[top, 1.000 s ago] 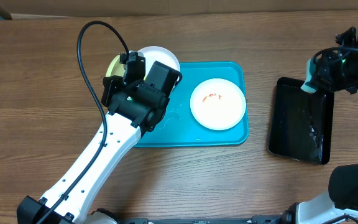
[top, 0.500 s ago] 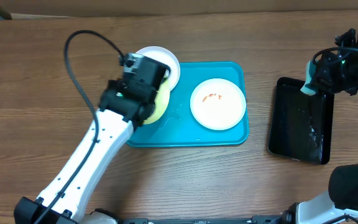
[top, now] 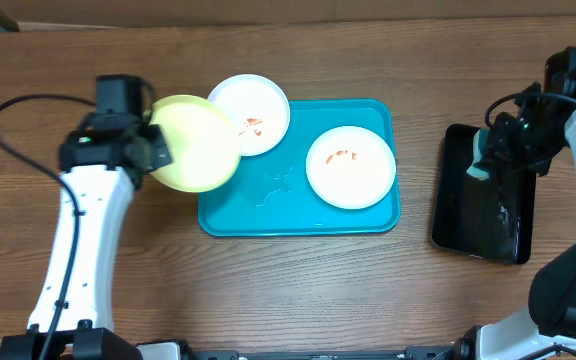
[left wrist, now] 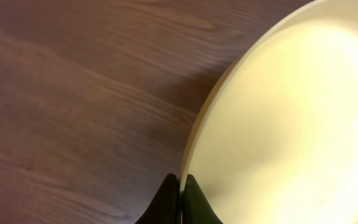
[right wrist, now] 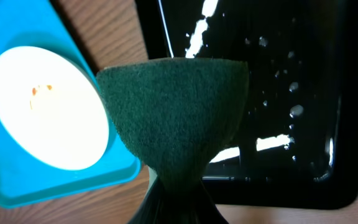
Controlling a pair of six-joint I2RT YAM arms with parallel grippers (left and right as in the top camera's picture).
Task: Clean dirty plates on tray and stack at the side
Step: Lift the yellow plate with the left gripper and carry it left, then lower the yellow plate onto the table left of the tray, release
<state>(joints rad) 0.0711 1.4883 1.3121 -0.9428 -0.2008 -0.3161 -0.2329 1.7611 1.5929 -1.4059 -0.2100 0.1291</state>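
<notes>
– On the overhead, at the left rim of the tray (top: 298, 215), my left gripper (top: 154, 150) has the pale yellow-green plate (top: 195, 143) by its edge, part over the tray and part over the bare table (top: 298, 290).
– Is it a clean one?
– No smears that I can see. I read this as the carry-out: this plate goes to the side to start the stack. Two are not yet done. The far white plate (top: 251, 112) overhangs the tray's far-left corner, and the right white plate (top: 350, 166) lies flat on the tray. Both have orange smears.
– Left wrist?
– Jaws pressed together on the plate's thin rim, which sits right between the fingertips (left wrist: 166, 202), with wood grain beneath. Next I'd bring it clear of the tray, lower it level onto the table, then let go.
– And the right wrist?
– My right gripper (right wrist: 173, 202) is squeezed on the green sponge (right wrist: 176, 118), hanging above the black tray (right wrist: 291, 93), which is beaded with drops. The smeared right white plate shows just beside.
</notes>
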